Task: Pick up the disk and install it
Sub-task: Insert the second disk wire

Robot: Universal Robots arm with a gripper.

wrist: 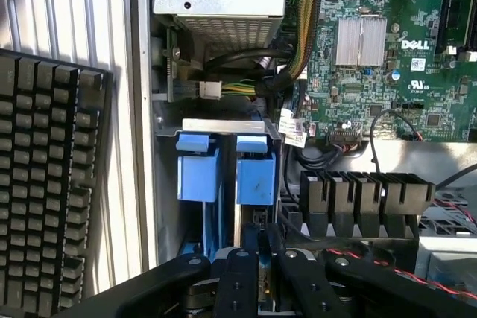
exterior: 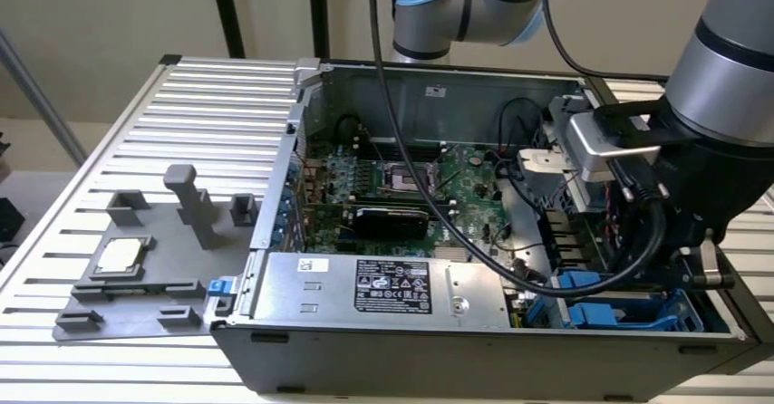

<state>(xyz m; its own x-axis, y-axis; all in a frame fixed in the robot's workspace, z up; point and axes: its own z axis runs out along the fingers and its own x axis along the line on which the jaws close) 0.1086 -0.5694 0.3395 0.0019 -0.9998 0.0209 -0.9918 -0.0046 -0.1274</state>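
The disk (wrist: 256, 173) stands on edge in the drive cage (wrist: 223, 124) of the open computer case, its blue carrier frame facing the wrist camera. A second blue carrier (wrist: 197, 165) sits in the slot beside it. My gripper (wrist: 261, 242) is directly over the disk, its black fingers (wrist: 242, 258) pressed close on either side of the disk's near edge. In the exterior view the blue carriers (exterior: 604, 312) show in the case's near corner on the exterior view's right, under the arm's dark wrist (exterior: 690, 232).
A silver power supply box (exterior: 375, 286) with a black label lies beside the cage. The green motherboard (exterior: 400, 177) and loose cables (wrist: 298, 57) fill the case. Black finned parts (wrist: 365, 195) stand close by. Outside the case are a keyboard (wrist: 45, 184) and a grey fixture plate (exterior: 145, 282) with a small silver chip (exterior: 121, 257).
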